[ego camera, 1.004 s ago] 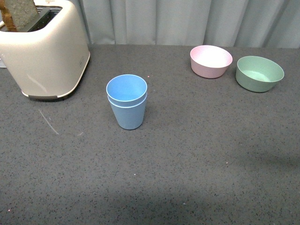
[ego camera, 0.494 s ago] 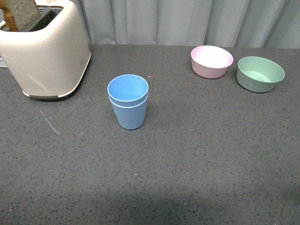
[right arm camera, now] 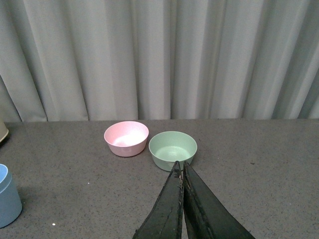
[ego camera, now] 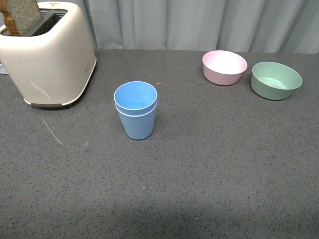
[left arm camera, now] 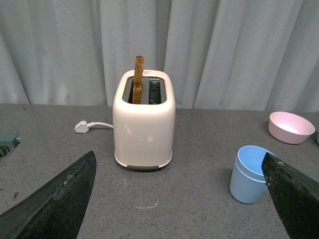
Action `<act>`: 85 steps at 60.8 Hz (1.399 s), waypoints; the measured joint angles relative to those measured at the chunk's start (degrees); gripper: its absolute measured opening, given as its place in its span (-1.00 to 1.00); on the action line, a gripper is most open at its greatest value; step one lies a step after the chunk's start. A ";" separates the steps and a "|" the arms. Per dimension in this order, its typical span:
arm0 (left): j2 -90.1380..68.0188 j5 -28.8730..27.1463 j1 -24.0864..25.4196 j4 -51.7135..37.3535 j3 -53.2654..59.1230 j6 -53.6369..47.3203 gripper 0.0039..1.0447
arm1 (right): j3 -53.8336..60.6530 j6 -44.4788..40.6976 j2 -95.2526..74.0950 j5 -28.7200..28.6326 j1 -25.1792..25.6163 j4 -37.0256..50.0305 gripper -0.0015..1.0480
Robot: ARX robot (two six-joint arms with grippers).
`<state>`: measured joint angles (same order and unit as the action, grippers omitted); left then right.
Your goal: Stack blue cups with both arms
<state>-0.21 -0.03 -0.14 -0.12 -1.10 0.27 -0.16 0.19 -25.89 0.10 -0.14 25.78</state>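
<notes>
Grey table [ego camera: 209, 164] | blue cups [left arm camera: 249, 174] nested beside wide left claw [left arm camera: 179, 199] | right claw [right arm camera: 182, 172] closed, apart.

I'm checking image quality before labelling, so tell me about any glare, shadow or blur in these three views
Front view: even light, sharp, with a soft dark band along the near table edge and a faint sheen on the toaster. Left wrist view: sharp beyond the dark, close fingers. Right wrist view: clear, and the blue cups are cropped.

No readable text; the toaster [ego camera: 47, 55] carries only illegible small marks.
</notes>
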 joint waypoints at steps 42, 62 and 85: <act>0.00 0.00 0.00 0.00 0.00 0.02 0.88 | 0.00 0.00 15.15 -0.02 0.00 -14.80 -0.98; 0.00 0.00 0.00 0.00 0.00 0.00 0.88 | -0.04 -0.11 25.64 -0.17 0.00 -25.66 -0.95; 0.00 0.00 0.00 0.02 0.00 0.00 0.88 | -0.04 -0.11 25.66 -0.17 0.00 -25.68 0.42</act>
<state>-0.21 -0.03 -0.14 -0.10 -1.10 0.27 -0.21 0.08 -0.23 -0.08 -0.14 0.10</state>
